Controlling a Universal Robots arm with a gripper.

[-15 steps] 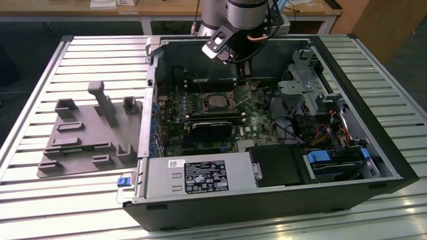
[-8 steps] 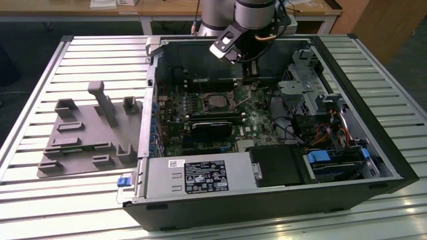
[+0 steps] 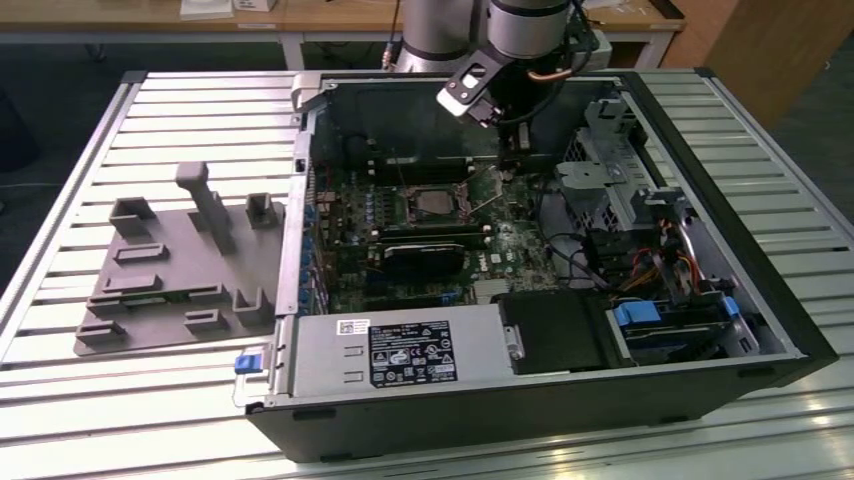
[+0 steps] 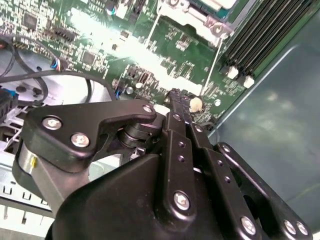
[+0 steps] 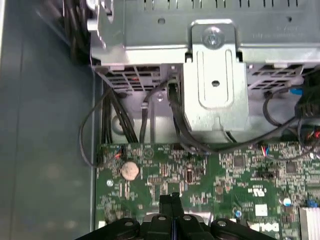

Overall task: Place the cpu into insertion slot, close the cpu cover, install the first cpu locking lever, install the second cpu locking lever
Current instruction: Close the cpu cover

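In the exterior view the insertion slot (image 3: 434,203) sits mid-motherboard. The silvery cpu cover (image 3: 411,190) lies flat on it, and the grey cpu (image 3: 435,204) shows through its window. My gripper (image 3: 513,166) hangs low over the board, toward the exterior view's right of the slot. In the second wrist view a corner of the cpu cover (image 4: 197,12) shows, with a thin metal locking lever (image 4: 214,60) running from it. My gripper (image 4: 178,96) is shut, its tips right beside the lever's knobbed end (image 4: 196,104). In the first wrist view the gripper (image 5: 172,199) has its black fingers pressed together just above the green board.
A grey fixture plate (image 3: 174,270) lies outside the case on the exterior view's left. A black card (image 3: 427,255), power supply (image 3: 400,355) and drive cage (image 3: 601,180) surround the slot. Black cables (image 5: 115,115), a coin battery (image 5: 130,170) and memory slots (image 4: 265,35) lie close by.
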